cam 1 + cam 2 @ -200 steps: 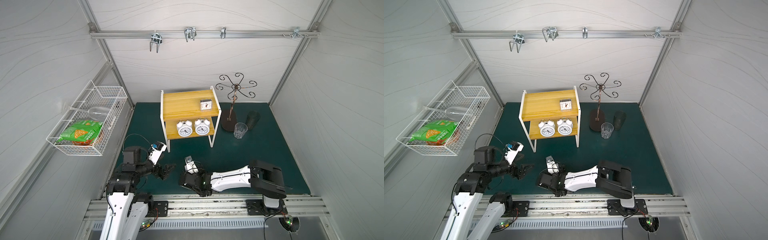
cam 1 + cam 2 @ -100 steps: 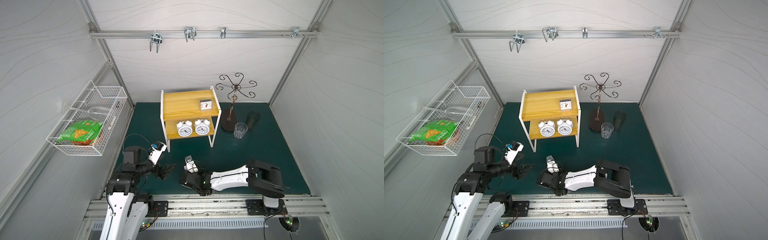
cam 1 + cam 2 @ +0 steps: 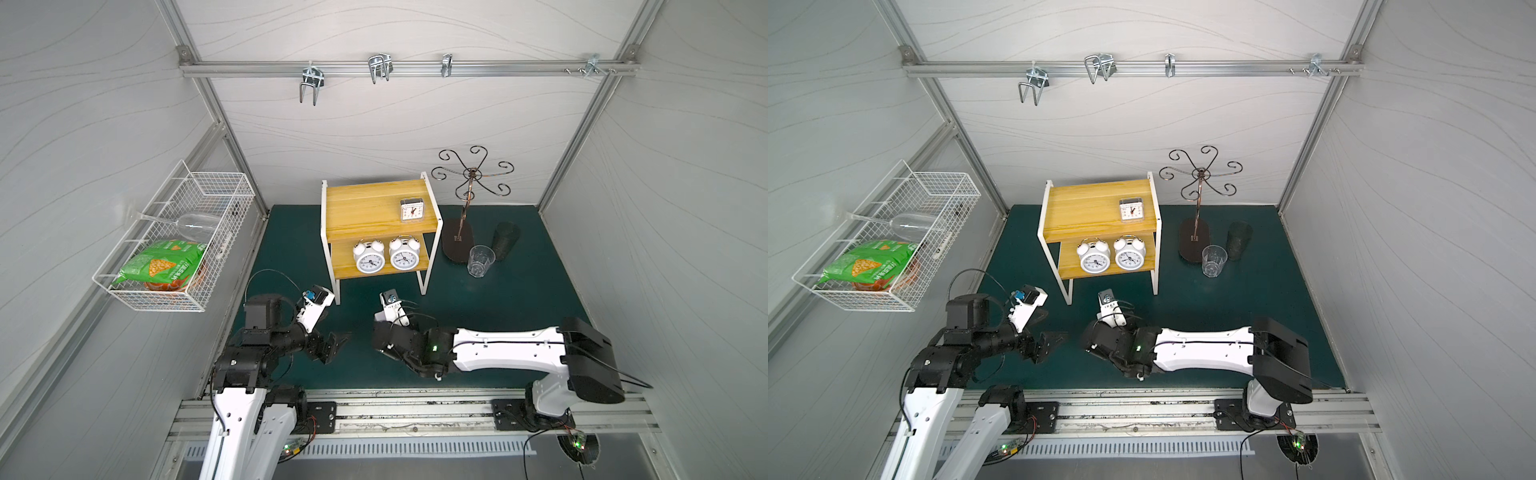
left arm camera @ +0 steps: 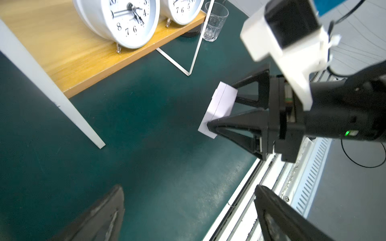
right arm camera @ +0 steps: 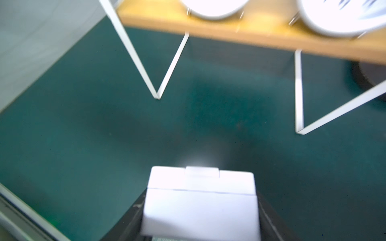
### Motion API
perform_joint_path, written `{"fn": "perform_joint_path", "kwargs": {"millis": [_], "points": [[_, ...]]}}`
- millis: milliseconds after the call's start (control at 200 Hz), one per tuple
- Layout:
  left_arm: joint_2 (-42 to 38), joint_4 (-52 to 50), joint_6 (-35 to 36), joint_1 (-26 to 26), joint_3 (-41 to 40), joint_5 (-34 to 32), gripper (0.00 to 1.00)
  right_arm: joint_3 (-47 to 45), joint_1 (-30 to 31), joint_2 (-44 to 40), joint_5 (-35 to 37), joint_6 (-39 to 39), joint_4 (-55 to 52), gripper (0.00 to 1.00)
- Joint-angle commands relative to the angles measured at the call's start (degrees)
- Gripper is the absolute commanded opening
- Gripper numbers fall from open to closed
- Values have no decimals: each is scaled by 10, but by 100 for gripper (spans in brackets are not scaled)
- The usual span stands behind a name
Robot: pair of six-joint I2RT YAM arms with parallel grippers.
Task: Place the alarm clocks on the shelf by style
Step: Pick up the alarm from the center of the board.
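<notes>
At front left of counter (image 3: 478,316), we see left fingers (image 3: 333,344) spread wide, empty. Right fingers (image 4: 227,124) clamp white square clock (image 5: 200,202) low before shelf (image 3: 365,199). Twin-bell clocks (image 3: 369,257) sit on lower board, clear-cased clock (image 3: 412,210) on upper.

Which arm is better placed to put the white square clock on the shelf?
Right. The right hand is shut on that clock, in front of the shelf. The left hand is open and empty; it would probably first need a handover.
</notes>
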Motion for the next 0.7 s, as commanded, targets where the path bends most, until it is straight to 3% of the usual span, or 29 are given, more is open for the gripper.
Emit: {"fn": "perform_joint_path", "kwargs": {"millis": [0,280,695], "points": [[2,-1,11,-3,36,21,99,48,-14,-36,-11,-26,-89,53],[19,-11,6,-3,76,29,99,222,-41,-39,-31,-64,-240,50],[48,51,-70,-3,132,-18,99,573,-71,94,-49,-121,-410,49]]}}
